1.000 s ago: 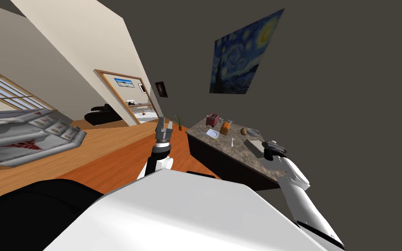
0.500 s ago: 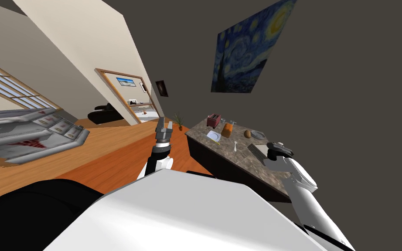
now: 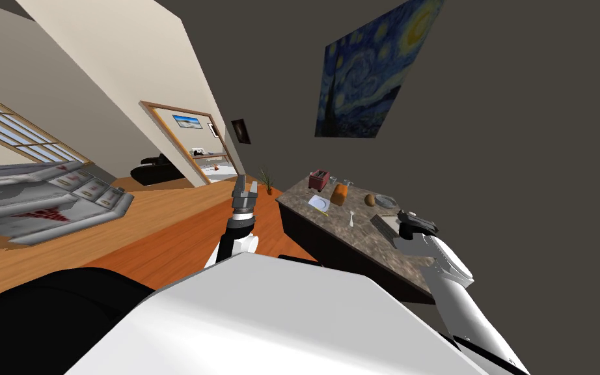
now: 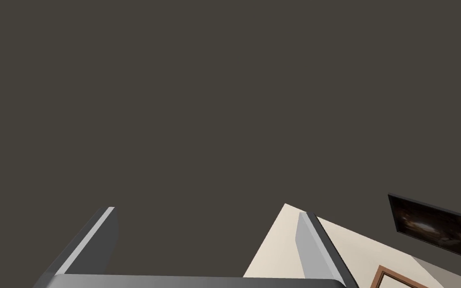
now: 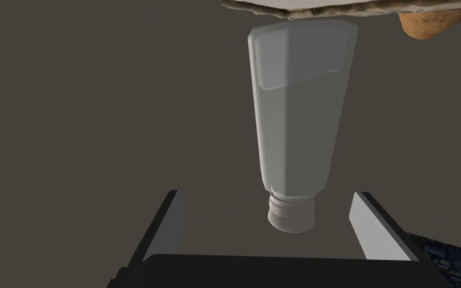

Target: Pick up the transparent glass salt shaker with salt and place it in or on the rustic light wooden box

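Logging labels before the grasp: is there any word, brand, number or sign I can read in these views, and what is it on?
No readable text in any view.
Clear tapered glass salt shaker with a grey screw cap: plain, no label.
Blue swirling-sky painting: no caption or signature legible.
Grey slanted panel with red marks: too blurred to read.

Red toaster, plate, potted plant, blue pic
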{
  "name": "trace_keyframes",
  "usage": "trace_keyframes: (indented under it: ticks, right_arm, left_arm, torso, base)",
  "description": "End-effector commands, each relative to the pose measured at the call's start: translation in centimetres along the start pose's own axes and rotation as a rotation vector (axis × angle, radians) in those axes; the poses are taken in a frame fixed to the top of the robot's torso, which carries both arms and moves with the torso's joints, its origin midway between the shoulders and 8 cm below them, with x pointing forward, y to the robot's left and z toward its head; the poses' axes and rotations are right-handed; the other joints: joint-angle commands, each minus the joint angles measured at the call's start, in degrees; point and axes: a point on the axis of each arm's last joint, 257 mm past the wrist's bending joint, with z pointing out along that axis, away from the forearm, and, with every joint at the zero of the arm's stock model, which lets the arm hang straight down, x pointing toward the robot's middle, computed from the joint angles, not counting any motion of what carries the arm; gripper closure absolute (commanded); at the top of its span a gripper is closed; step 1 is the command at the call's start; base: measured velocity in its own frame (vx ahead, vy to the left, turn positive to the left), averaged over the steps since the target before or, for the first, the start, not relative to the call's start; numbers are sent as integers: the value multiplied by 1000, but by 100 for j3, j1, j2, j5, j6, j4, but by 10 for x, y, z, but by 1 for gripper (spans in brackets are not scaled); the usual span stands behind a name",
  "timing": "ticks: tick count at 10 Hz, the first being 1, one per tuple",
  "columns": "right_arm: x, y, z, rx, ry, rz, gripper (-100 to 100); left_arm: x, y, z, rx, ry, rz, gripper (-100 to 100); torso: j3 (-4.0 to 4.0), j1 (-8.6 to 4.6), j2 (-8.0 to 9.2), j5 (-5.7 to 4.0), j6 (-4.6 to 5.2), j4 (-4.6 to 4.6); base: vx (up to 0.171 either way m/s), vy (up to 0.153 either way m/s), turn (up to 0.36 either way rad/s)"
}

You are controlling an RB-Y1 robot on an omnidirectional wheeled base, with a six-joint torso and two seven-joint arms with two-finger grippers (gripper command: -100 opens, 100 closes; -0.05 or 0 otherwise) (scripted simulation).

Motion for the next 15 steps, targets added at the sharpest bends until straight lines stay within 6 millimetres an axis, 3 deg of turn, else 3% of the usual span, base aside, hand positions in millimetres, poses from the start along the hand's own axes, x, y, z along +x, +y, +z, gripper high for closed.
trace_keyframes:
  ticks: [1,2,3,5,6,7,9,10,12,13,14,15]
  right_arm:
    - [0,0,0,0,0,0,0]
    - [-13,21,11,-37,-24,-5,-100]
    - [-15,26,13,-41,-24,15,-100]
    - [5,14,17,-15,14,7,-100]
    - [-15,35,26,-55,-21,0,-100]
    - [-13,37,28,-53,-15,22,-100]
    - [9,23,32,-23,26,11,-100]
    - [-14,41,42,-58,-11,5,-100]
    - [9,28,48,-25,34,11,-100]
    - [9,28,48,-24,35,11,-100]
    - [-12,43,56,-57,-2,-10,-100]
    - [-12,43,59,-49,5,17,-100]
  left_arm:
    - [0,0,0,0,0,0,0]
    - [0,0,0,0,0,0,0]
    - [0,0,0,0,0,0,0]
    - [0,0,0,0,0,0,0]
    - [0,0,0,0,0,0,0]
    - [0,0,0,0,0,0,0]
    - [0,0,0,0,0,0,0]
    - [0,0,0,0,0,0,0]
    - [0,0,0,0,0,0,0]
    - [0,0,0,0,0,0,0]
    - [0,0,0,0,0,0,0]
    - [0,0,0,0,0,0,0]
  torso:
    - [0,0,0,0,0,0]
    - [0,0,0,0,0,0]
    - [9,8,17,2,-6,3]
    - [9,5,15,1,1,3]
    - [5,1,8,0,2,2]
    - [8,6,14,2,-5,3]
    - [10,4,17,1,2,4]
    - [6,-1,11,-1,3,2]
    - [10,6,16,1,-4,4]
    - [8,4,14,1,-1,3]
    - [4,4,7,0,-2,2]
    - [9,10,16,3,-8,4]
  base:
    - [0,0,0]
    - [-71,21,142]
    - [-77,21,68]
    - [-22,9,-9]
    - [-52,17,130]
    - [-65,24,92]
    - [-30,6,-13]
    - [-51,19,115]
    - [-51,10,43]
    - [-20,10,-7]
    - [-69,22,125]
    - [-74,26,93]
